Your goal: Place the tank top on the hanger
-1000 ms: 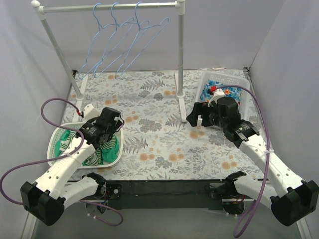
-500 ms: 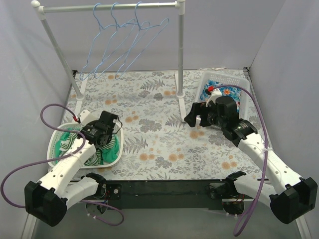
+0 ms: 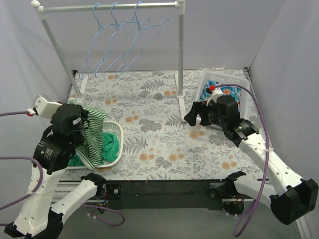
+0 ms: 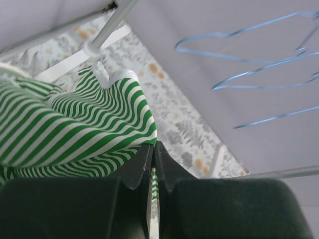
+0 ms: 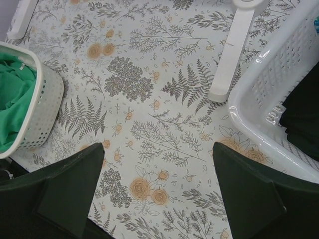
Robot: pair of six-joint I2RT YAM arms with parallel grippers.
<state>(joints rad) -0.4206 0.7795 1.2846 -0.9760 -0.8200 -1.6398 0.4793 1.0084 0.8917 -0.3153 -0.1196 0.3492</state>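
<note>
The green-and-white striped tank top (image 3: 93, 133) hangs from my left gripper (image 3: 81, 121), lifted over the left basket with its lower part trailing into it. In the left wrist view the left gripper (image 4: 152, 149) is shut on a fold of the tank top (image 4: 75, 134), with striped cloth showing between the jaws. Several light-blue wire hangers (image 3: 124, 45) hang on the white rail at the back, also seen as hangers (image 4: 249, 40) ahead of that wrist. My right gripper (image 3: 195, 115) hovers open over the patterned table, the right gripper (image 5: 159, 159) with nothing between its fingers.
A white basket (image 3: 113, 149) at the left holds plain green cloth (image 5: 12, 99). Another white basket (image 3: 219, 79) at the back right holds blue flowered cloth. The rack's right post (image 3: 180, 55) and its foot (image 5: 234, 50) stand just left of that basket.
My left gripper shut on the tank top in the basket, then rose up and to the left, pulling the cloth out. The right arm shifted slightly left and stayed open.
</note>
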